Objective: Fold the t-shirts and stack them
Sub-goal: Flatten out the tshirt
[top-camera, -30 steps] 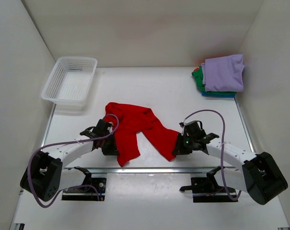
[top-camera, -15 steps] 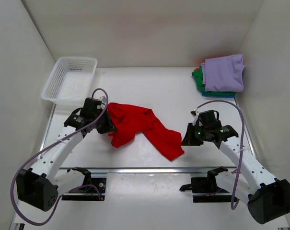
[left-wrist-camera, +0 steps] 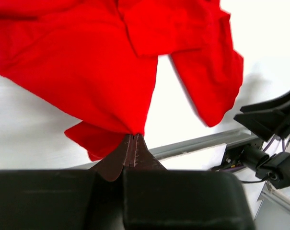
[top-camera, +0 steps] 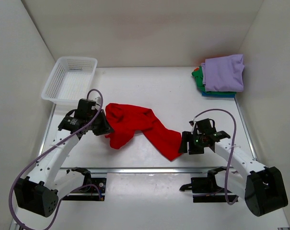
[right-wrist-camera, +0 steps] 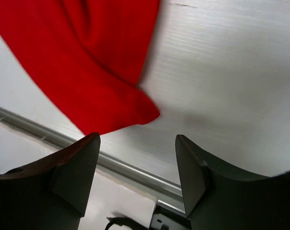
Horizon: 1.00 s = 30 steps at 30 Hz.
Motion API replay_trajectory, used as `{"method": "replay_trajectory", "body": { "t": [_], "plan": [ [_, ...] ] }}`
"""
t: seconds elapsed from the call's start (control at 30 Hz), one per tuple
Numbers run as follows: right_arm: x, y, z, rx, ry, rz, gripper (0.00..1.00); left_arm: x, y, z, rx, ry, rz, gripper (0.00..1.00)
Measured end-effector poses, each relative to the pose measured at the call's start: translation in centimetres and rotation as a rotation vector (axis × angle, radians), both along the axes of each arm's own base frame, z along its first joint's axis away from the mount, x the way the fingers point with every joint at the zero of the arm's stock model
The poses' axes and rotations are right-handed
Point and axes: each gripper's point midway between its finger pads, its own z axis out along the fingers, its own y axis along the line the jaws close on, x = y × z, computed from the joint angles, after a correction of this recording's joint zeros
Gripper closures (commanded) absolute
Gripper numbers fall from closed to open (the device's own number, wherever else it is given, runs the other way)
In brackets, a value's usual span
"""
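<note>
Left gripper [left-wrist-camera: 130,140] pinches red shirt [top-camera: 135,127]; right gripper [right-wrist-camera: 137,142] (jaws apart) hovers beside.

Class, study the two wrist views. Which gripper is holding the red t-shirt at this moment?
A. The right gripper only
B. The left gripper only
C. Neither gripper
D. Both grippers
B: the left gripper is shut on a pinch of the red t-shirt, while the right gripper stands open, with the cloth's end lying untouched on the table beyond it.
</note>
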Motion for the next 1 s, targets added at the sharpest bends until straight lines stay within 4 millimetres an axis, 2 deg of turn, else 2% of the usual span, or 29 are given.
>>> {"method": "replay_trajectory", "body": {
  "t": [0.17,0.23,0.33,0.37,0.5,0.6,0.67,0.7,0.77,0.8,0.87,0.93,1.0],
  "plan": [
    [0.8,0.2,-1.5,-0.008,-0.003,-0.001,0.38,-0.5,0.1,-0.3,-0.006,0.005,-0.003,1.0],
    [1.4,0.8,-1.5,0.007,-0.028,0.013,0.44,-0.7,0.1,-0.4,-0.011,0.002,-0.002,1.0],
    [1.9,1.8,-1.9,0.032,-0.07,0.052,0.96,-1.2,0.2,-1.0,-0.014,0.01,-0.004,1.0],
    [1.7,2.0,-2.2,0.034,-0.066,0.057,1.0,-1.4,0.2,-1.3,-0.014,0.016,-0.004,1.0],
    [0.9,2.4,-2.4,0.048,-0.056,0.055,1.0,-1.8,0.4,-2.0,-0.009,0.036,-0.004,1.0],
    [0.2,2.1,-1.2,0.033,-0.049,0.049,1.0,-1.7,0.5,-1.7,-0.013,0.035,0.0,1.0],
    [0.6,2.2,1.5,0.029,-0.069,0.046,1.0,-1.3,0.8,-0.9,-0.013,0.031,0.008,1.0],
    [1.4,2.3,3.8,0.03,-0.102,0.045,1.0,-0.9,0.9,0.0,-0.013,0.028,0.016,1.0],
    [3.9,2.6,10.2,0.056,-0.241,0.042,1.0,1.0,1.1,3.2,-0.025,-0.026,0.035,1.0],
    [4.8,2.7,12.9,0.072,-0.311,0.038,1.0,2.3,1.1,5.9,-0.037,-0.081,0.045,1.0],
    [6.4,2.3,19.9,0.11,-0.487,0.016,1.0,4.9,1.5,11.9,-0.062,-0.212,0.071,1.0],
    [6.7,1.1,25.5,0.14,-0.651,-0.02,1.0,6.7,1.9,18.3,-0.091,-0.358,0.097,1.0],
    [6.1,-0.5,28.8,0.144,-0.762,-0.059,1.0,7.2,2.5,23.3,-0.111,-0.486,0.123,1.0]
  ]
}}
